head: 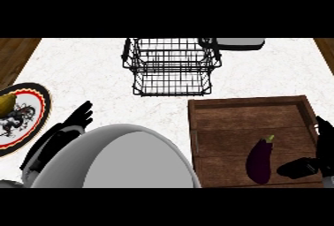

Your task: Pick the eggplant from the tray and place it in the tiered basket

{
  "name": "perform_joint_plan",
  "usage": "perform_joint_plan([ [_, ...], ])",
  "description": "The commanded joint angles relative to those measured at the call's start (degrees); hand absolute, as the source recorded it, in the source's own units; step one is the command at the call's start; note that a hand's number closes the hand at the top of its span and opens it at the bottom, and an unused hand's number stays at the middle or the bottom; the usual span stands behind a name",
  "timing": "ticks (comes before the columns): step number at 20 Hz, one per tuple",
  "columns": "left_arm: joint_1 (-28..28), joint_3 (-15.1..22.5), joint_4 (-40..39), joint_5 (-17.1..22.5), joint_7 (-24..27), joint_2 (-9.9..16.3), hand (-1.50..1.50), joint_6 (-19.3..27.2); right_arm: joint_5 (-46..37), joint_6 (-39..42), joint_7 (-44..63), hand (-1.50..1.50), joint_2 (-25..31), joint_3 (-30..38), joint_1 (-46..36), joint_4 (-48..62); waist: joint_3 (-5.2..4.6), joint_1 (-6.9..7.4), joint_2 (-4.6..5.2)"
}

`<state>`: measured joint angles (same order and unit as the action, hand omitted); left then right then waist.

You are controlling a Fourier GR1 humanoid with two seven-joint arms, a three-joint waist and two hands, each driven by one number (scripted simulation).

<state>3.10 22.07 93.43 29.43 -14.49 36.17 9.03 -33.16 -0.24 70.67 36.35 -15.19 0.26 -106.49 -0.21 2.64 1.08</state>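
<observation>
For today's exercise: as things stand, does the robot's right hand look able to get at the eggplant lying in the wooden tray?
Probably yes. The right hand sits open just beside the eggplant, inside the tray, with nothing between them.

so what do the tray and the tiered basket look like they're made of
The tray looks like dark brown wood with a matte finish: plank seams and grain show. The tiered basket looks like thin black wire, probably coated metal: open grid you can see the counter through.
</observation>
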Motion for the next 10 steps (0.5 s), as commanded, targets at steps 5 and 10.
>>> perform_joint_plan([
  [5, 5.0, -0.06, 0.76, 1.04, 3.05, -5.59, 0.0, 2.72, -4.02, 7.82, 14.53, -1.5, -9.14, -2.05, -5.91, 6.85, -0.31, -1.06, -0.47],
  [10, 2.94, -0.12, -1.2, 0.8, 6.04, -5.44, 0.0, 4.62, -6.69, 10.31, 14.55, -1.5, -13.31, -1.01, -5.36, 8.76, -0.38, -2.22, -0.89],
])
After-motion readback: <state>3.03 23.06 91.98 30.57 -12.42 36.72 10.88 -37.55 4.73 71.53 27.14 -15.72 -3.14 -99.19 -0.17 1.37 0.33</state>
